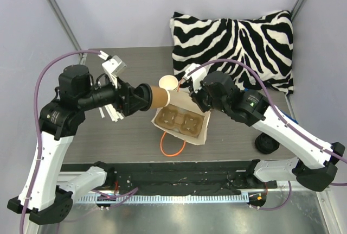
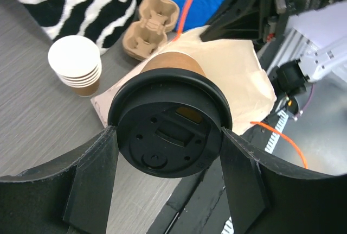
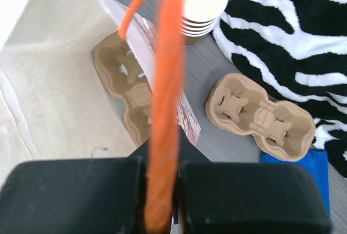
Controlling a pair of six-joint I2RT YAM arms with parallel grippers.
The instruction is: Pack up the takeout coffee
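Observation:
The takeout coffee (image 1: 156,96), a brown paper cup with a black lid (image 2: 169,134), lies sideways in my left gripper (image 1: 142,97), which is shut on the lid rim, fingers (image 2: 92,174) on both sides. It hangs just above the left edge of the open cream paper bag (image 1: 201,128). A cardboard cup carrier (image 1: 179,120) lies in the bag and shows in the right wrist view (image 3: 127,90). My right gripper (image 1: 193,95) is shut on the bag's orange handle (image 3: 165,82) and holds the bag mouth up; it also shows in its own view (image 3: 162,190).
A stack of lidless cream cups (image 1: 168,83) stands behind the bag. A second carrier (image 3: 260,117) and a blue object (image 3: 295,174) lie by the zebra pillow (image 1: 236,38). Black lids (image 1: 267,144) sit at the right. The other orange handle (image 1: 171,146) lies toward the near edge.

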